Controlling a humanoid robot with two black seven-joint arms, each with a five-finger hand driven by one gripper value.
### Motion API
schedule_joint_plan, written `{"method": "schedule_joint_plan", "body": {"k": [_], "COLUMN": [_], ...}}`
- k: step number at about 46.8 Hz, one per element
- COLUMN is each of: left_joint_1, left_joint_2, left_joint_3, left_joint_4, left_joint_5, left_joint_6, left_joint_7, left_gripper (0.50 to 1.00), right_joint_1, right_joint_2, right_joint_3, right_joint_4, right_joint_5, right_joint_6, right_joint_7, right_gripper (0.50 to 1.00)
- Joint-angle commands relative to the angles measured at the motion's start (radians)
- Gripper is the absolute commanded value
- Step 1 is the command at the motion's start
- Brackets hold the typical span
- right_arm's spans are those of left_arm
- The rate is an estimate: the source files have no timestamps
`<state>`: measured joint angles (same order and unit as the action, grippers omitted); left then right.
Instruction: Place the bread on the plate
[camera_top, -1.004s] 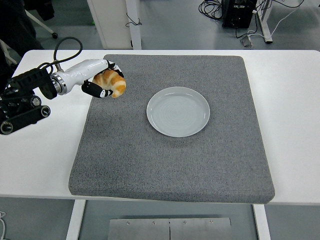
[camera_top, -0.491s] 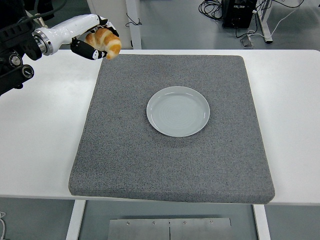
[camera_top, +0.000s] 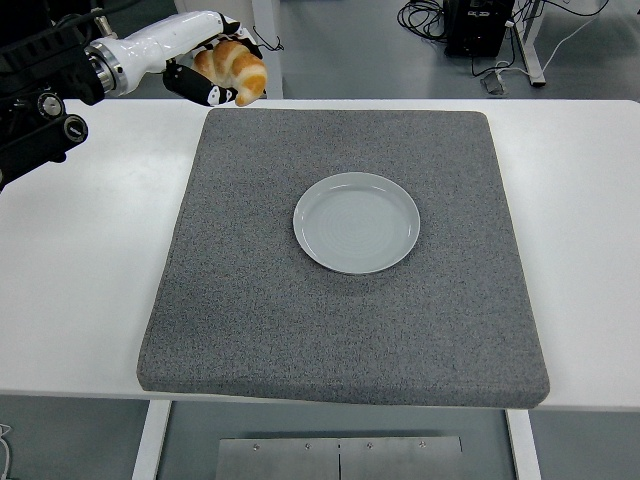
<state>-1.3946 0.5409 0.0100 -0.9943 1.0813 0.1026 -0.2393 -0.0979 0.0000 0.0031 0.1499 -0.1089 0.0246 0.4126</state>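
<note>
The bread (camera_top: 234, 70) is held aloft in the left hand (camera_top: 205, 65), well up and to the left of the plate (camera_top: 356, 222), out past the far left corner of the grey mat (camera_top: 300, 320). The fingers (camera_top: 205, 92) are curled snugly round it, dark fingertips showing under its lower side, so the grasp looks secure. The bread is a golden, crescent-shaped roll, and its long axis is seen running down and to the right, its free end poking out beyond the fingers towards the plate. That is the relation to watch: the plate lies down and to the right of the hand, on the mat's middle, empty and flat, with nothing between it and the bread. A carry along that diagonal is judged to be what is called for, followed by a lowering over the plate's centre. The task is reckoned about halfway through: the bread is picked up but not yet set down. The right hand is not seen at all, so the left is the only one placed for this.
</note>
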Motion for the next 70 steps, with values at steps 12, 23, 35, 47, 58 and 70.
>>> {"method": "schedule_joint_plan", "body": {"k": [12,23,35,47,58,70], "left_joint_1": [0.0,0.005,0.009,0.02,0.071,0.117], "left_joint_2": [-0.102,-0.156,-0.217,-0.277,-0.308,-0.317], "left_joint_3": [-0.011,-0.03,-0.031,-0.021,-0.018,0.002], "left_joint_4": [-0.007,-0.017,-0.017,-0.015,-0.007,0.022], "left_joint_5": [0.003,0.014,0.015,0.026,0.089,0.109], "left_joint_6": [0.002,0.003,0.005,0.009,0.017,0.025], "left_joint_7": [0.002,0.002,0.002,0.003,0.003,0.003], "left_gripper": [0.549,0.549,0.554,0.554,0.554,0.555], "right_joint_1": [0.0,0.0,0.0,0.0,0.0,0.0], "right_joint_2": [0.0,0.0,0.0,0.0,0.0,0.0], "right_joint_3": [0.0,0.0,0.0,0.0,0.0,0.0], "right_joint_4": [0.0,0.0,0.0,0.0,0.0,0.0], "right_joint_5": [0.0,0.0,0.0,0.0,0.0,0.0], "right_joint_6": [0.0,0.0,0.0,0.001,0.0,0.0], "right_joint_7": [0.0,0.0,0.0,0.0,0.0,0.0], "right_gripper": [1.0,1.0,1.0,1.0,1.0,1.0]}}
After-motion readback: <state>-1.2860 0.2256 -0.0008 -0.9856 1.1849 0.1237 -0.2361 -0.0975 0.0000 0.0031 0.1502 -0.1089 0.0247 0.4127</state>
